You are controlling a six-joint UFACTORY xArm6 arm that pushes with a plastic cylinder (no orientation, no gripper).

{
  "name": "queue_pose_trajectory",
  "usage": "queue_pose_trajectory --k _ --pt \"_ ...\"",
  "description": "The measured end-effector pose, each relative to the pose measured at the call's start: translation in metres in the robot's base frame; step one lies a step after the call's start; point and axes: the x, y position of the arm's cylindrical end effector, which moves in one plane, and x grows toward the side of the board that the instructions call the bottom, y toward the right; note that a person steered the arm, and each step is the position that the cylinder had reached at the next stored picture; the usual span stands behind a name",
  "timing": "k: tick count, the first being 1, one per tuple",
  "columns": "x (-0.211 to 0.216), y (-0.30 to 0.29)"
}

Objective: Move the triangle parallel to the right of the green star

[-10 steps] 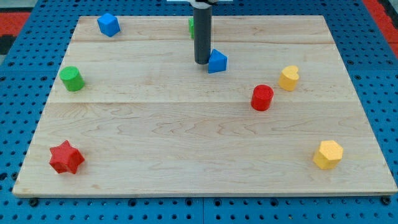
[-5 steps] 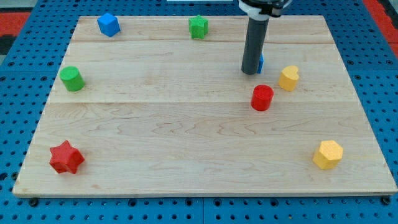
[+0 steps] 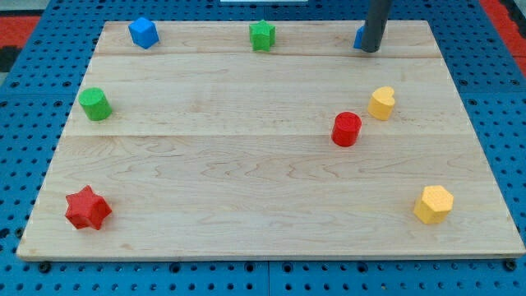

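Note:
The green star [image 3: 262, 35] sits near the view's top edge of the wooden board [image 3: 246, 181], left of centre-right. The blue triangle [image 3: 360, 38] lies to its right at about the same height, mostly hidden behind my rod; only its left sliver shows. My tip [image 3: 371, 50] rests on the board just right of and touching or almost touching the triangle.
A blue cube [image 3: 143, 32] is at the top left. A green cylinder [image 3: 94, 104] is at the left. A red star [image 3: 87, 208] is at the bottom left. A red cylinder [image 3: 347, 129] and a yellow block [image 3: 381, 103] sit right of centre. A yellow hexagon [image 3: 433, 204] is at the bottom right.
My tip has swept from the board's upper middle to the right and then up to the top edge. The blue triangle has gone with it, ending level with the green star.

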Motion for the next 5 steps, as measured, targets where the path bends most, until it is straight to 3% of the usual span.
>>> queue_pose_trajectory --k 3,5 --pt "0.008 0.001" --pt "0.050 0.030"
